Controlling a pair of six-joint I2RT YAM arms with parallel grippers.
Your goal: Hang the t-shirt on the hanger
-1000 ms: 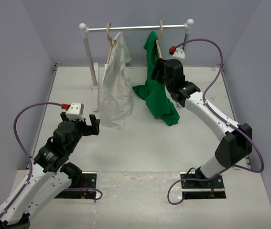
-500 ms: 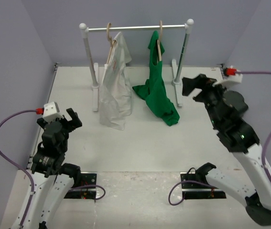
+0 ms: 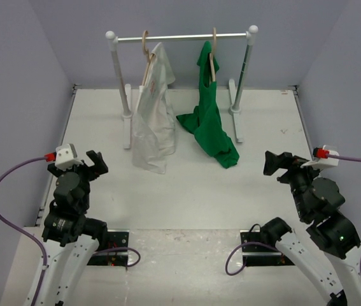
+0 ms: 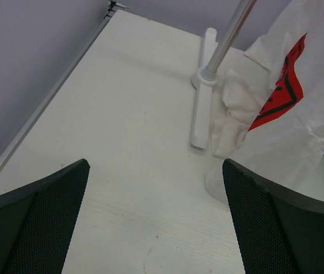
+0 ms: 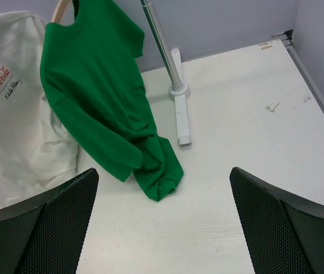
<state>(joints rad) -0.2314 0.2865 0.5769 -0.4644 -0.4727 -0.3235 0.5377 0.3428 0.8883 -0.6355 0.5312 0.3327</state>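
Note:
The green t-shirt (image 3: 209,121) hangs from a tan wooden hanger (image 3: 212,56) on the rail, and its lower part trails in a bunch on the table (image 5: 160,171). In the right wrist view the green t-shirt (image 5: 96,91) is draped over a hanger arm (image 5: 62,8) at the top edge. My right gripper (image 3: 281,167) is pulled back at the near right, open and holding nothing (image 5: 164,170), well apart from the shirt. Near the left edge my left gripper (image 3: 86,167) is open with bare table between its fingers (image 4: 156,165).
A white shirt (image 3: 155,121) with a red print (image 4: 282,91) hangs on a second wooden hanger (image 3: 146,51) at the left of the metal rack (image 3: 180,37). The rack's white feet (image 4: 203,108) (image 5: 180,114) rest on the table. Grey walls enclose three sides.
My right arm has drawn back from the green shirt at the rack to the near right, its jaws opening wide. My left arm has retreated toward the near left edge.

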